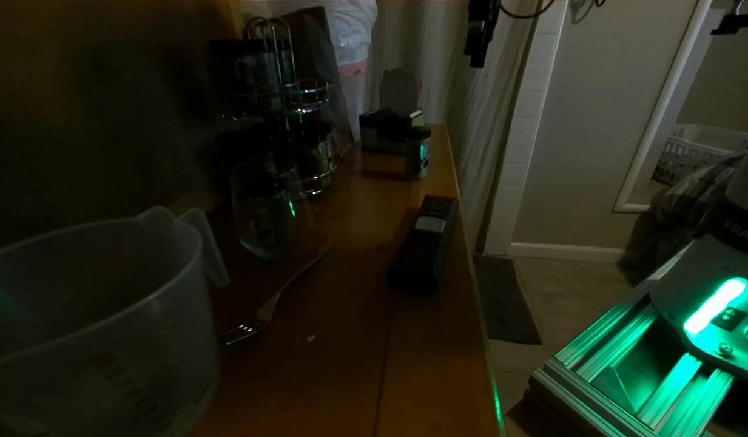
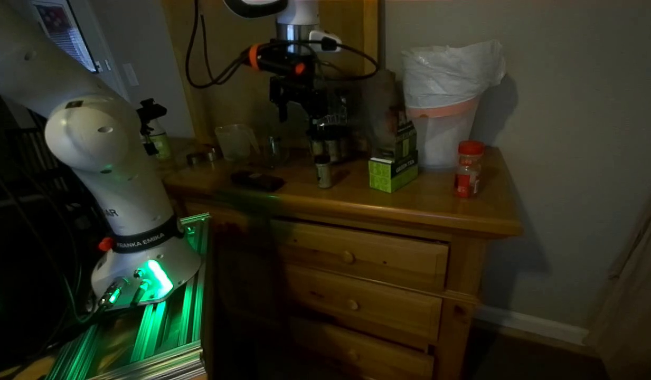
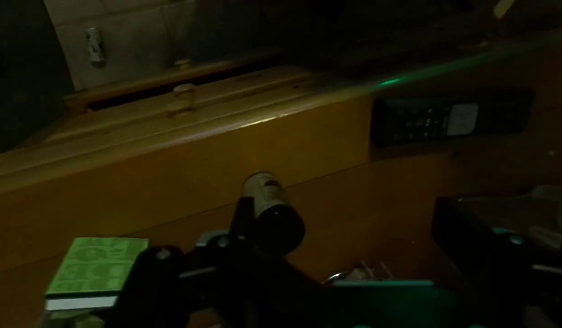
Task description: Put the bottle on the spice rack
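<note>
Dim wooden tabletop (image 1: 337, 376) | I judge this pre-grasp | pincer (image 3: 344, 210) wide, empty | next: centre over spice bottle (image 2: 323, 172), then lower

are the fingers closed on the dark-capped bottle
No, in the wrist view the fingers are spread wide, with the bottle standing on the dresser.

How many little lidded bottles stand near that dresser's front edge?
2 that I can see: in an exterior view, a dark-lidded bottle left of the tea box and a red-lidded bottle right of it. Others may be hidden in the dark.
</note>
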Robot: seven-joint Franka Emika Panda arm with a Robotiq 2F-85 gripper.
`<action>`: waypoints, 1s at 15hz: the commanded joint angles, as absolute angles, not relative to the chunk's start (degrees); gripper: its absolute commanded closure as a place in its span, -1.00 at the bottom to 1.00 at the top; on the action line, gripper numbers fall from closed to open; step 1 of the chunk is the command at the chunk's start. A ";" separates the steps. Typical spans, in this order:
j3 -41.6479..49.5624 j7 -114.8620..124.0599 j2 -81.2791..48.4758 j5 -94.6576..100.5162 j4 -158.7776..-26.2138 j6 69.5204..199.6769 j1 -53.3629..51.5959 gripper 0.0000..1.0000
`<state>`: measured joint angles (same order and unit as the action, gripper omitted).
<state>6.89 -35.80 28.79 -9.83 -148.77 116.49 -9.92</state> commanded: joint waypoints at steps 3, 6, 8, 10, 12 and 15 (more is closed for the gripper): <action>4.62 -35.97 29.60 -10.01 -149.28 115.86 -10.85 -1.00; 4.40 -35.59 29.21 -10.57 -150.05 119.43 -10.70 -1.00; 3.26 -34.75 27.67 -10.75 -150.72 124.88 -11.37 -1.00; 1.97 -34.34 25.87 -10.63 -151.37 129.90 -12.42 -1.00; 0.55 -33.04 23.37 -9.78 -151.72 134.28 -12.95 -1.00; -1.10 -31.73 18.96 -8.70 -151.25 137.08 -13.38 -1.00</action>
